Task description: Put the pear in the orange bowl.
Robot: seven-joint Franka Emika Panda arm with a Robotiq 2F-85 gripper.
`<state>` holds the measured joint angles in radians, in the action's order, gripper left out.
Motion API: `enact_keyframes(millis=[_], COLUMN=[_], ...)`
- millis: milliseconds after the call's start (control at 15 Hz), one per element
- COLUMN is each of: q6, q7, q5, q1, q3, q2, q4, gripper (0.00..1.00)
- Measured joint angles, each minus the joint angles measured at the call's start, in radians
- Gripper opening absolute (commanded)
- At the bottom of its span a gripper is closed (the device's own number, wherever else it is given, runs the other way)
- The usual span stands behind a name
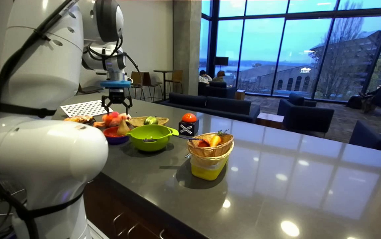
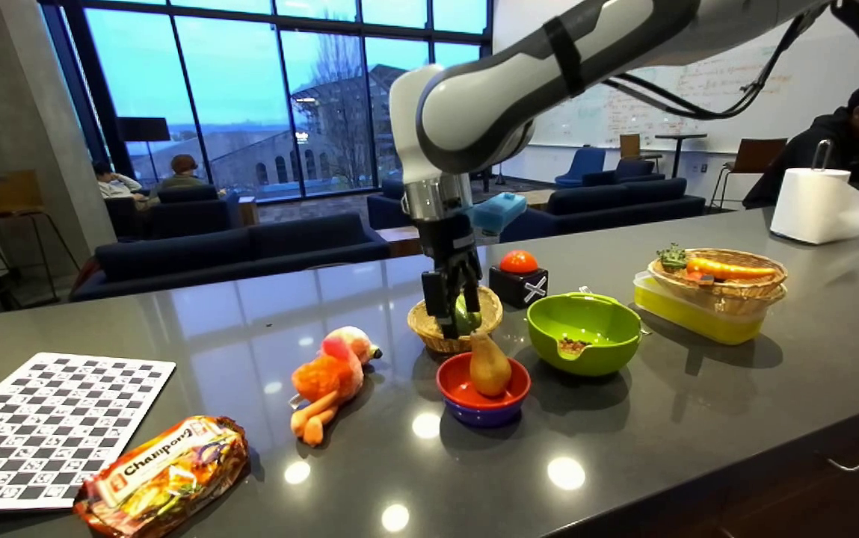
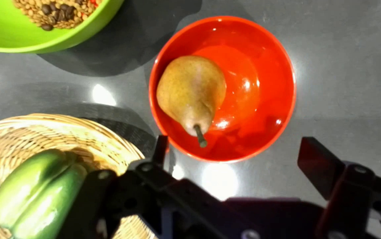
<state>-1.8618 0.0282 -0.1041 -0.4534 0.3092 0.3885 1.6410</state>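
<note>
The pear (image 3: 192,89) is yellow-brown and stands in the orange-red bowl (image 3: 263,76), against one side of its wall. The pear (image 2: 490,366) and the bowl (image 2: 447,381) also show in an exterior view, the bowl sitting in a purple-blue bowl (image 2: 483,415). Both the pear (image 1: 123,127) and the bowl (image 1: 109,133) are partly visible past the arm in an exterior view. My gripper (image 3: 238,159) is open and empty, above the table and apart from the pear. The gripper (image 1: 117,111) hangs pointing down in both exterior views (image 2: 453,314).
A green bowl (image 2: 586,359) with seeds and a wicker basket (image 2: 429,332) with a green pepper (image 3: 41,192) stand close by. A plush flamingo (image 2: 332,381), noodle packet (image 2: 167,478), checkered board (image 2: 48,433), black button box (image 2: 515,288) and yellow container (image 2: 706,321) are also on the table.
</note>
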Motion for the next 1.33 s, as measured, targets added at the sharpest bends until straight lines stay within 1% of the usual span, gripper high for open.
enact_keyframes(millis=[333,533,800,1000,1200,1333], q6=[-0.016,-0.064,-0.196,-0.300,-0.381,-0.411], q7=[0.000,-0.003,-0.017,-0.018,-0.018,-0.018], q5=[0.000,0.013,0.078,0.158,0.216,0.235], q1=[0.005,0.029,0.097,0.146,0.179,0.192], q3=[0.002,0.001,-0.009,-0.028,-0.053,-0.071], q2=[-0.096,-0.168,-0.292,-0.387,-0.480,-0.540], q4=[0.033,0.087,0.230,0.351,0.461,0.522], gripper=[1.00,1.00,1.00,1.00,1.00,1.00])
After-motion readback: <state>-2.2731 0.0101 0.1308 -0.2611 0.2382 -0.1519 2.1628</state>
